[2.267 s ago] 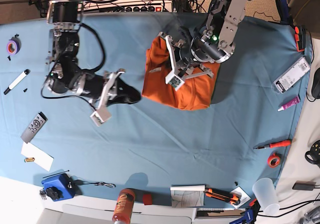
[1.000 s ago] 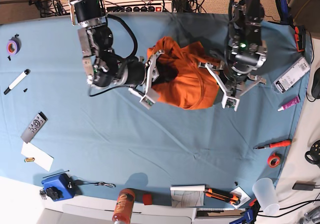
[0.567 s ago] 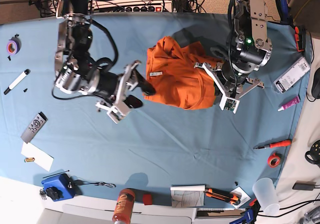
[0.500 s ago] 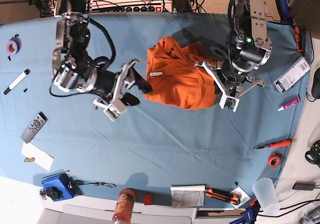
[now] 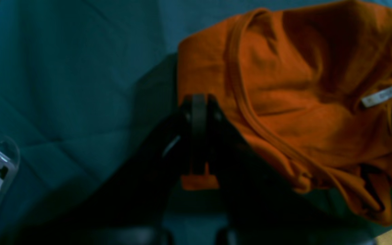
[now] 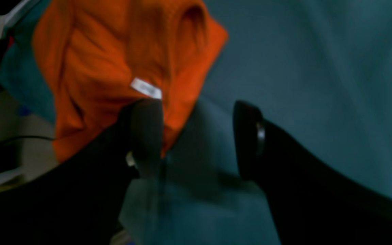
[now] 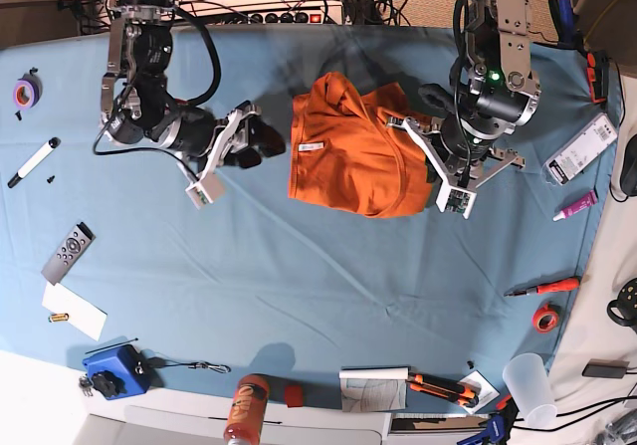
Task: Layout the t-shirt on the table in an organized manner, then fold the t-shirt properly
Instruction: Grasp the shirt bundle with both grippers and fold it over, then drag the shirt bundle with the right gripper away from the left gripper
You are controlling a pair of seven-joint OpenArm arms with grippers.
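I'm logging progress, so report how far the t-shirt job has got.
Done: nothing; the t-shirt lies bunched on the table. In hand: the left end effector is shut and empty above it, while the right end effector is open beside it, holding nothing. Left: spreading it flat, then every fold.

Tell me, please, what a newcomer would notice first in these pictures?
The bunched bright orange cloth t-shirt stands out, lying near the far middle of the teal cloth-covered table. The left gripper is shut and empty above it, while the right gripper hangs open beside it.
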